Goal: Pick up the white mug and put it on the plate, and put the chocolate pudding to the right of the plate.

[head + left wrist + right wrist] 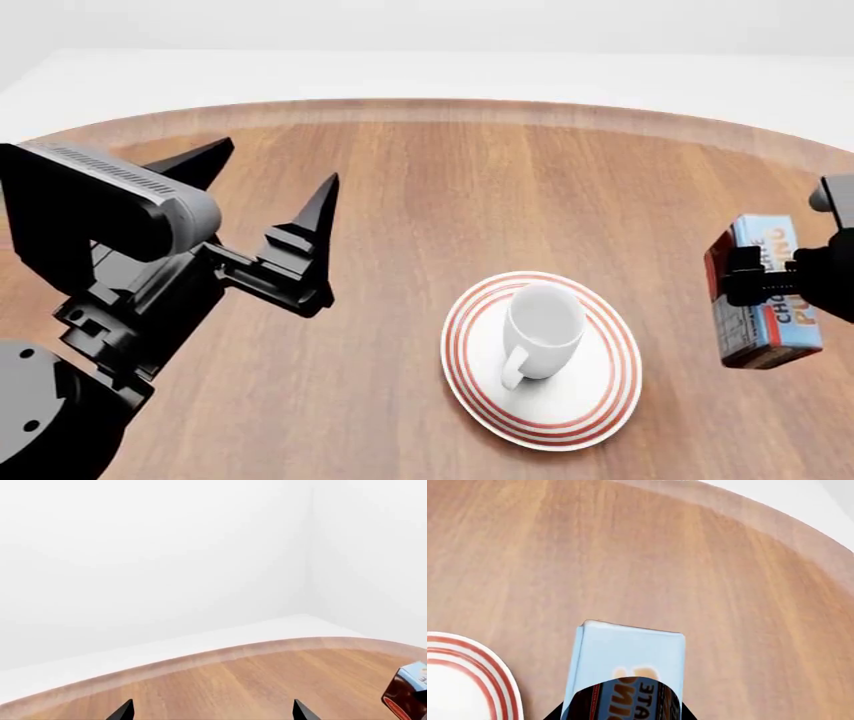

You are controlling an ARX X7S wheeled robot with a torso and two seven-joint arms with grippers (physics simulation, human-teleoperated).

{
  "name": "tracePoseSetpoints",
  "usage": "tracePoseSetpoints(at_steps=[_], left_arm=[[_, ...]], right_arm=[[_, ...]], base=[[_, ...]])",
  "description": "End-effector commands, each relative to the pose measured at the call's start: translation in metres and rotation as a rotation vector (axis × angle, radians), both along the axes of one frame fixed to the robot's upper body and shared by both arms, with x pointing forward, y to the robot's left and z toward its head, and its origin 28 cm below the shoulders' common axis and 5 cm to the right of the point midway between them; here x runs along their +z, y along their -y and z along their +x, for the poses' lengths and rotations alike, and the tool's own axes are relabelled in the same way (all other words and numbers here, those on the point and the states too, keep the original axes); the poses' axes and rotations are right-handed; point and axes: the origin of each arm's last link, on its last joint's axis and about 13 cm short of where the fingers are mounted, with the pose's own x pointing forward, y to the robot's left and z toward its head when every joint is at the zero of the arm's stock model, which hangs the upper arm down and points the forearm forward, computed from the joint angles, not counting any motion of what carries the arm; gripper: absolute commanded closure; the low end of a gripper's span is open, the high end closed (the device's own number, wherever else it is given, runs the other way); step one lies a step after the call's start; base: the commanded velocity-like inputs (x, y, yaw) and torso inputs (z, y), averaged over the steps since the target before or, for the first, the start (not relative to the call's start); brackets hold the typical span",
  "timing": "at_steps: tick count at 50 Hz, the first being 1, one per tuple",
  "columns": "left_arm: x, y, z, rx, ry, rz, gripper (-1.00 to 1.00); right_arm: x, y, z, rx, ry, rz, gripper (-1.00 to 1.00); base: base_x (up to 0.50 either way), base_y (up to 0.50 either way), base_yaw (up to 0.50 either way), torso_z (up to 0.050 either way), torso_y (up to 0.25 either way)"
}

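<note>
The mug [542,325], plain glossy white, stands upright on the plate [603,400] with its handle turned toward the robot. The plate, round and white with red rings at its rim, lies flat on the wooden surface [400,200]. The pudding [770,300], a light-blue box with orange lettering, sits right of the plate, apart from it, clasped by the right pincer [767,280].

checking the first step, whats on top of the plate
The white mug stands upright on the plate, handle toward the camera. The plate's centre under it is covered.
</note>
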Motion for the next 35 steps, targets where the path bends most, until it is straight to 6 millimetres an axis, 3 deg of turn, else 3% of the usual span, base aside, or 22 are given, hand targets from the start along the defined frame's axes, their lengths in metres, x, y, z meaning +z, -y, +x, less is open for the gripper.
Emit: tracePoseSetpoints(at_steps=[1,35], left_arm=[[0.003,0.002,0.003,-0.022,0.031,-0.005,-1.0],[0.001,0.003,0.004,-0.023,0.026,-0.004,-1.0]], right_arm=[[-0.008,-0.004,0.006,0.038,0.008,0.012,1.0],[-0.038,-0.005,0.008,0.04,-0.054,0.004,1.0]], base=[[0.0,0.0,0.0,0.0,0.0],[0.0,0.0,0.0,0.0,0.0]])
